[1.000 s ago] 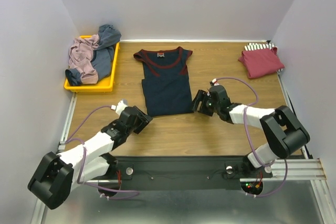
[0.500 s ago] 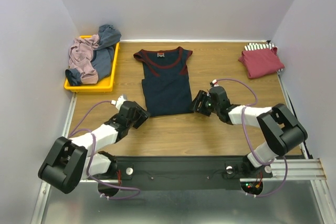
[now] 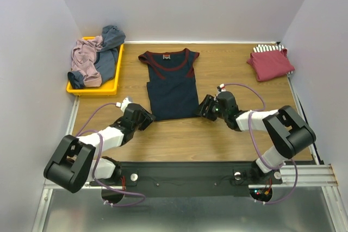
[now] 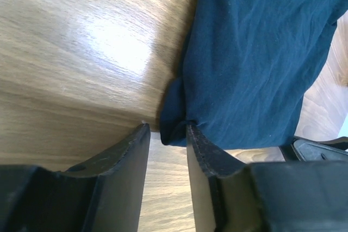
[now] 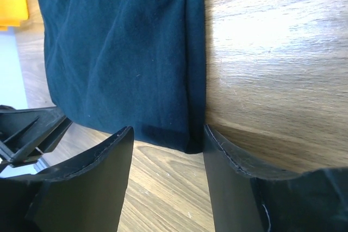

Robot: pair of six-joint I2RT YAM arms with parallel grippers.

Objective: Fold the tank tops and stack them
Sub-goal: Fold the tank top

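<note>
The navy tank top (image 3: 172, 88) with maroon trim lies flat in the middle of the table, neck to the back. My left gripper (image 3: 147, 117) is open at its near left hem corner. In the left wrist view the gripper (image 4: 167, 129) has that corner of the navy cloth (image 4: 250, 63) just between its fingertips. My right gripper (image 3: 202, 107) is open at the near right hem corner. In the right wrist view the gripper (image 5: 167, 130) has wide jaws on either side of that corner of the navy cloth (image 5: 119, 52).
A yellow tray (image 3: 92, 91) at the back left holds a mauve top (image 3: 84, 58) and a grey-blue top (image 3: 111, 39) in a heap. A folded dark red top (image 3: 270, 63) lies on a striped one (image 3: 266, 48) at the back right.
My left gripper has moved slightly forward to the hem's left corner. My right gripper has crept slightly left to the right corner. The tank top has not moved.
</note>
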